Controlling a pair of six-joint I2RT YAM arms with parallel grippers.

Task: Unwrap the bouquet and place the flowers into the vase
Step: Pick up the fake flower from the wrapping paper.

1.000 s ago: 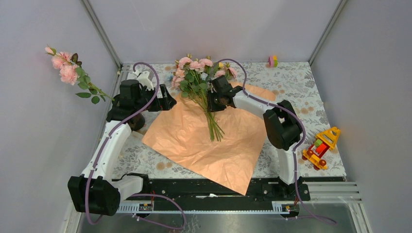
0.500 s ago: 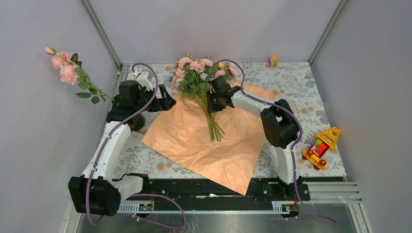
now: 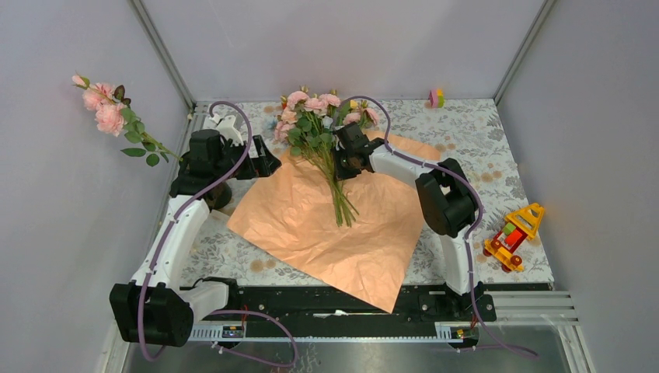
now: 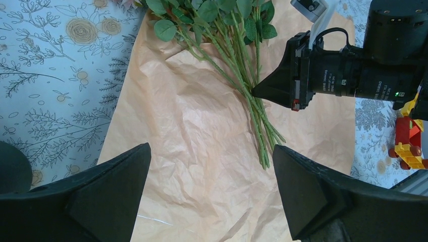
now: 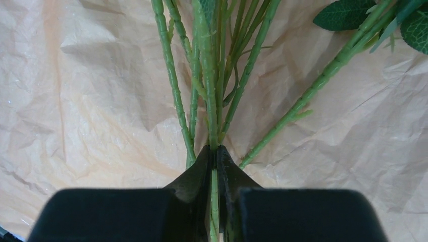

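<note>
The flowers (image 3: 312, 124) are laid on the unfolded peach paper (image 3: 311, 233) at the middle of the bench (image 3: 482, 136), with heads toward the far edge and stems fanned toward the near side. The right tool (image 5: 216, 154) is pressed together on one green stem (image 5: 211, 101) within the bunch, which is seen running between its two tips. The left tool (image 4: 211, 151) is held wide apart above the left part of the paper, with nothing gripped. A separate pink sprig (image 3: 105, 109) is seen leaning out at the far left, its lower stem hidden behind the left arm. A coloured toy (image 3: 513, 233) is seen by the right edge.
</note>
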